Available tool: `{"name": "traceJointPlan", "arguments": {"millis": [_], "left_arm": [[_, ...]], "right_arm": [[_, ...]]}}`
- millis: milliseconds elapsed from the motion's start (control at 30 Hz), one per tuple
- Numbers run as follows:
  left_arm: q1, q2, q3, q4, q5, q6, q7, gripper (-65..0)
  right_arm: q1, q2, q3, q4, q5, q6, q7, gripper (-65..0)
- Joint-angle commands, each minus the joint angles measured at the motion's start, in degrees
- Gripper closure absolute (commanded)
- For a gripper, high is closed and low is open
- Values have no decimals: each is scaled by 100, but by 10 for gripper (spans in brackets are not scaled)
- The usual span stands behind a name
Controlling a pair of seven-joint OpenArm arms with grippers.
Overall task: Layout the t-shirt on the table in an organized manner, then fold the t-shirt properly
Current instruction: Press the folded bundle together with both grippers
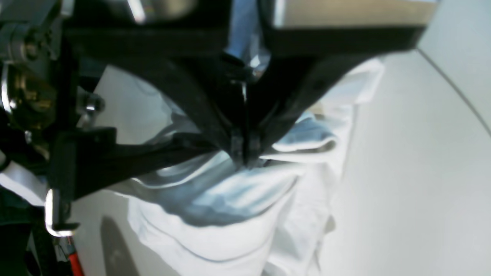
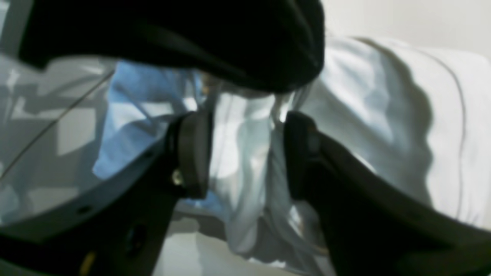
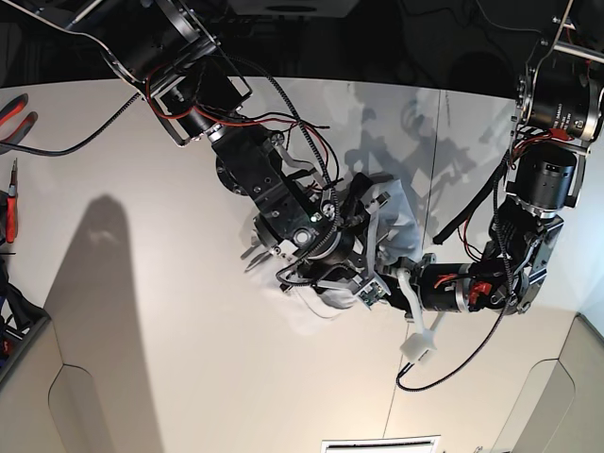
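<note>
The white t-shirt (image 3: 396,212) is bunched in a wrinkled heap near the middle of the table (image 3: 170,283), with both arms crowded over it. In the left wrist view my left gripper (image 1: 245,155) is shut, its dark tips pinching a fold of the t-shirt (image 1: 230,230), which hangs below in creases. In the right wrist view my right gripper (image 2: 247,153) stands open. A loose strand of the t-shirt (image 2: 383,115) hangs between its fingers (image 2: 193,153). In the base view the two grippers meet at the heap's lower edge, right gripper (image 3: 342,281) beside left gripper (image 3: 379,283).
A thin dark seam line (image 3: 434,170) runs front to back along the heap's right side and shows again as the seam line (image 1: 452,84). Red-handled tools (image 3: 9,113) lie at the far left edge. Rounded cut-out corners (image 3: 85,396) mark the front. Cables trail off both arms.
</note>
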Motion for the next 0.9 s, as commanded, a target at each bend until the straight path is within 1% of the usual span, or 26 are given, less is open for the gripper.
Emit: {"name": "traceJointPlan", "arguments": {"millis": [0, 133, 200, 267, 333, 433, 467, 533, 600, 667, 767, 867], "left_arm": [[-157, -52, -28, 70, -120, -32, -52, 0], [-160, -66, -28, 70, -125, -32, -9, 0], [-160, -74, -28, 70, -186, -32, 127, 0], [-160, -107, -28, 70, -400, -32, 393, 0], [-160, -164, -28, 70, -568, -32, 546, 0], [-160, -313, -28, 70, -662, -32, 590, 0], [-160, -374, -28, 72, -841, -32, 651, 0], [-160, -479, -28, 72, -1038, -32, 688, 0], [-160, -562, -28, 72, -1064, -32, 688, 0], [-160, -638, -28, 72, -1064, -32, 688, 0], [-160, -734, -28, 72, -1069, -32, 686, 0], [-162, -793, -31, 72, -1147, -32, 684, 0]], "right_arm": [[133, -66, 15, 114, -2, 11, 59, -303], [136, -66, 15, 114, -2, 66, 42, -303], [136, -66, 17, 114, 2, 164, 33, -303], [138, -66, 17, 116, 4, 315, 2, -303], [136, -63, 17, 144, 68, 498, -55, -303], [136, -63, 17, 289, 66, 758, -225, -303], [136, -66, 17, 341, 31, 782, -284, -303], [129, -31, 17, 511, 33, 962, -358, -301], [118, 15, 17, 741, 48, 1073, -476, -301], [118, 66, 17, 999, 52, 1261, -621, -301], [120, 144, 22, 1416, 310, 1537, -774, -301], [118, 162, 22, 1757, 782, 1799, -960, -301]]}}
